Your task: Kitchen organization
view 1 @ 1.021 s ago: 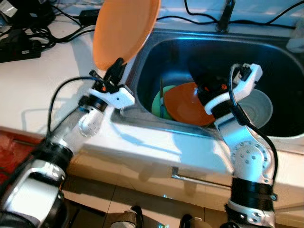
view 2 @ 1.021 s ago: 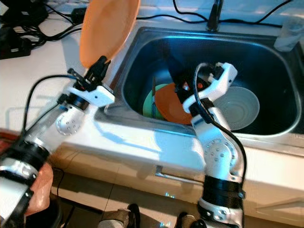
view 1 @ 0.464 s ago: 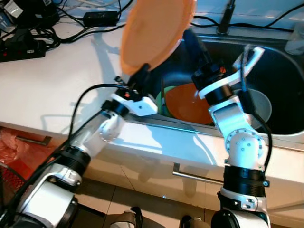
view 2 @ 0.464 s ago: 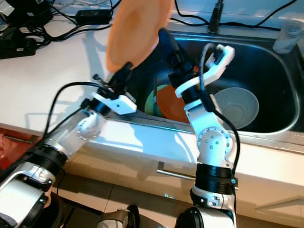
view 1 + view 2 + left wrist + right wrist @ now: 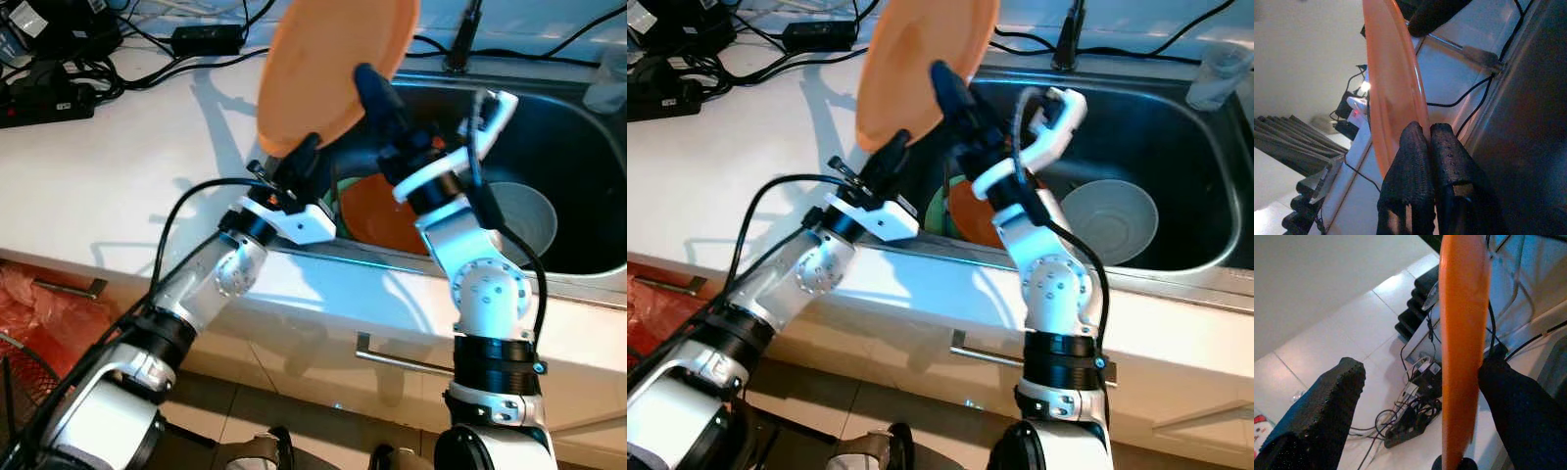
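table (image 5: 108, 166): white, cables and a black power strip (image 5: 44, 103) at its far left
left gripper (image 5: 302, 157): clamped on the lower rim of the orange plate (image 5: 333, 69), fingers pressed together on the edge (clear in left wrist view)
orange plate: held up on edge, tilted, above the table/sink boundary, over the sink's left rim
right gripper (image 5: 377, 93): fingers spread wide, straddling the plate's rim; one fingertip (image 5: 1327, 401) well off one face, the other just beside the opposite face (contact not clear)
sink (image 5: 588, 127): steel, right of the table; holds a second orange dish (image 5: 377, 220) over a green one (image 5: 326, 211), grey bowl (image 5: 524, 215) to their right
faucet (image 5: 460, 39): behind the sink
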### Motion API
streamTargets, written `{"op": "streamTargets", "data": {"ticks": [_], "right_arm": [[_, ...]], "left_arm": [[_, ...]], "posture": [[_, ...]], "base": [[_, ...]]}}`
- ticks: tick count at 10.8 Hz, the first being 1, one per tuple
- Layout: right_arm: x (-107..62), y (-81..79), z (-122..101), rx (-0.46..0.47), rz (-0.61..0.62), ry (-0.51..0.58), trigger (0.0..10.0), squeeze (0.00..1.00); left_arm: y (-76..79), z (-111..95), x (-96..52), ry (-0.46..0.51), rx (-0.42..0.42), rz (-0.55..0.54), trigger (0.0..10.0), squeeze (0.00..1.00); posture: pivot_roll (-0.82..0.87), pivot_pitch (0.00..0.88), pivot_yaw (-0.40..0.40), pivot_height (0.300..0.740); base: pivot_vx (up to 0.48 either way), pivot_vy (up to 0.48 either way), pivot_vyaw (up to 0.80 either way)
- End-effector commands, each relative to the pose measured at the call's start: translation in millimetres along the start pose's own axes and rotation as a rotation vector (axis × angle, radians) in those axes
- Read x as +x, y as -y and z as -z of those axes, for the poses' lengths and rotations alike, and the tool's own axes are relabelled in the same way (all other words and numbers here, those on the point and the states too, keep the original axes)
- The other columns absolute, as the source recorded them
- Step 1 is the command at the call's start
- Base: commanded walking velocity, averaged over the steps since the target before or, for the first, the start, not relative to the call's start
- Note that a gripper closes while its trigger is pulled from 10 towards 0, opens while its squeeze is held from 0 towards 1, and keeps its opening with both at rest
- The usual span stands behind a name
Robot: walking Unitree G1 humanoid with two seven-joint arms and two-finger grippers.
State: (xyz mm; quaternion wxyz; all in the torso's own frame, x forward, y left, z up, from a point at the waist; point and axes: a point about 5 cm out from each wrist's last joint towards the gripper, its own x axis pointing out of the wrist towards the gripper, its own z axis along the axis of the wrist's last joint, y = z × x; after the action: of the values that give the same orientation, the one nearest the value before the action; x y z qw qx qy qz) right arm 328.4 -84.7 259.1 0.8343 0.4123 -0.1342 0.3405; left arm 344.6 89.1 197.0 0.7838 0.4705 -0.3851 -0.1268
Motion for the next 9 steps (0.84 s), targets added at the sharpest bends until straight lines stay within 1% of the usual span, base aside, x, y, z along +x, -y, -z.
{"op": "streamTargets", "data": {"ticks": [1, 2, 4, 6, 7, 8, 9], "right_arm": [[7.4, -6.1, 2.4, -0.015, -0.027, -0.007, 10.0, 0.00], [10.7, -6.6, 2.4, -0.021, -0.027, -0.006, 10.0, 0.00], [16.4, -8.0, 2.9, -0.062, -0.025, -0.007, 10.0, 0.00], [19.6, -6.9, 1.9, -0.115, 0.006, 0.005, 10.0, 0.00], [20.3, -6.5, 2.3, -0.120, 0.012, 0.010, 5.6, 0.00], [20.3, -4.4, 2.0, -0.123, 0.030, 0.017, 2.5, 0.00], [20.1, -1.3, 1.7, -0.127, 0.049, 0.023, 0.0, 0.00]], "left_arm": [[4.3, -8.1, -1.0, 0.031, -0.006, 0.010, 0.0, 0.00], [6.9, -13.6, -1.8, 0.047, -0.019, 0.014, 0.0, 0.00], [8.4, -17.2, -2.9, 0.053, -0.025, 0.014, 0.0, 0.00], [8.3, -21.0, -5.6, 0.058, -0.028, 0.012, 0.0, 0.00], [7.7, -21.7, -6.9, 0.056, -0.028, 0.011, 0.0, 0.00], [6.6, -22.3, -7.2, 0.055, -0.028, 0.008, 0.0, 0.00], [5.0, -23.2, -8.1, 0.054, -0.028, 0.004, 0.0, 0.00]], "posture": [[0.02, 0.154, 0.031, 0.740], [0.02, 0.155, 0.029, 0.740], [0.02, 0.154, 0.027, 0.740], [0.02, 0.157, 0.026, 0.740], [0.02, 0.158, 0.025, 0.740], [0.02, 0.159, 0.025, 0.740], [0.02, 0.160, 0.023, 0.740]], "base": [[0.000, 0.000, 0.00], [0.000, 0.000, 0.00], [0.000, 0.000, 0.00], [0.000, 0.000, 0.00], [0.000, 0.000, 0.00], [0.000, 0.000, 0.00], [0.000, 0.000, 0.00]]}}
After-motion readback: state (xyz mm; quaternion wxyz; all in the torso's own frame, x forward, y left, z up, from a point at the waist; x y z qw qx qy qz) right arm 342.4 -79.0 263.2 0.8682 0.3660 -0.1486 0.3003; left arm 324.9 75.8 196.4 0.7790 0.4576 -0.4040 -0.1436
